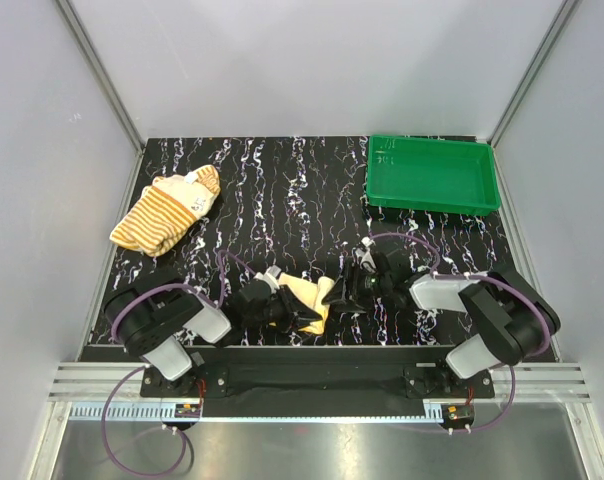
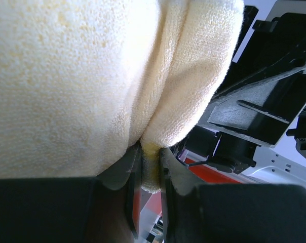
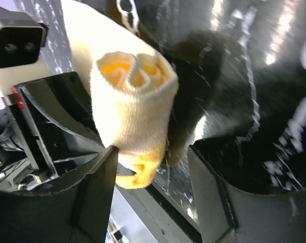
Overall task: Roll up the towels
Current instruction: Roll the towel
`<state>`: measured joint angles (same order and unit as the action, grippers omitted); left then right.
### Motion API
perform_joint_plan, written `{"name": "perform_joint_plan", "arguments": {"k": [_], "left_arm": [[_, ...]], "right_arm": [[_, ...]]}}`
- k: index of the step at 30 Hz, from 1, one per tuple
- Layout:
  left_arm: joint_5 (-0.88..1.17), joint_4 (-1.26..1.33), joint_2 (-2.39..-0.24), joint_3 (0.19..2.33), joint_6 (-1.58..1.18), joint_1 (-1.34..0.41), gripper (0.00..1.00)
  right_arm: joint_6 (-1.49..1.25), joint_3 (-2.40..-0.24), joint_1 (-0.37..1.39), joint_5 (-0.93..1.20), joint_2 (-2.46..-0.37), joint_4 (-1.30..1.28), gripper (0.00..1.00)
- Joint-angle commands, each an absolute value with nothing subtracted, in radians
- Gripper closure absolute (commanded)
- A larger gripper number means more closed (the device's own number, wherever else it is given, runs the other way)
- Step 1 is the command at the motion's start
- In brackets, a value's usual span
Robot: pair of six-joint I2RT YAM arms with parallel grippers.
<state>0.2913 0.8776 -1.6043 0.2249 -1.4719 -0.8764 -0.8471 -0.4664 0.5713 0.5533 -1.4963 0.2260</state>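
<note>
Yellow towel (image 1: 307, 297) mid-roll at worktop (image 1: 282, 190) near edge. Left pincer (image 2: 149, 172) clamped on its edge, right pincer (image 3: 153, 152) apart beside the roll. Next, probably: release, then right pincer closes on the yellow towel.

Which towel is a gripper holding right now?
The plain yellow towel, pinched in the left gripper near the front edge. The striped towel lies loose at the back left, untouched.
</note>
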Motion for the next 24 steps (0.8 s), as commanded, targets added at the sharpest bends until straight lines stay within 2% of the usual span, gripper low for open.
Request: {"name": "perform_joint_plan", "arguments": {"k": [1,5,8,16,20,22,23,24], "left_arm": [[0.275,0.933,-1.631,0.207,-1.479,-0.871,1.00],[0.272,0.940,-1.644,0.201,-1.480,-0.871,1.00],[0.273,0.943,-1.652,0.199,-1.479,-0.873,1.00],[0.287,0.939,-1.663,0.210,-1.470,-0.871,1.00],[0.299,0.879,-1.634,0.227,-1.422,-0.871,0.85],[0.290,0.746,-1.573,0.251,-1.384,-0.873,0.78],[0.281,0.679,-1.547,0.264,-1.331,-0.873,0.70],[0.269,0.525,-1.517,0.300,-1.298,-0.876,0.67]], "right_arm": [[-0.830,-0.482,0.592,0.514,-1.561,0.307,0.36],[-0.833,-0.489,0.600,0.518,-1.609,0.336,0.39],[-0.831,-0.499,0.607,0.520,-1.629,0.347,0.46],[-0.838,-0.534,0.650,0.508,-1.675,0.365,0.71],[-0.839,-0.543,0.655,0.506,-1.684,0.364,0.80],[-0.838,-0.546,0.655,0.499,-1.677,0.344,0.81],[-0.835,-0.551,0.655,0.491,-1.669,0.333,0.81],[-0.825,-0.557,0.653,0.482,-1.663,0.299,0.82]]}}
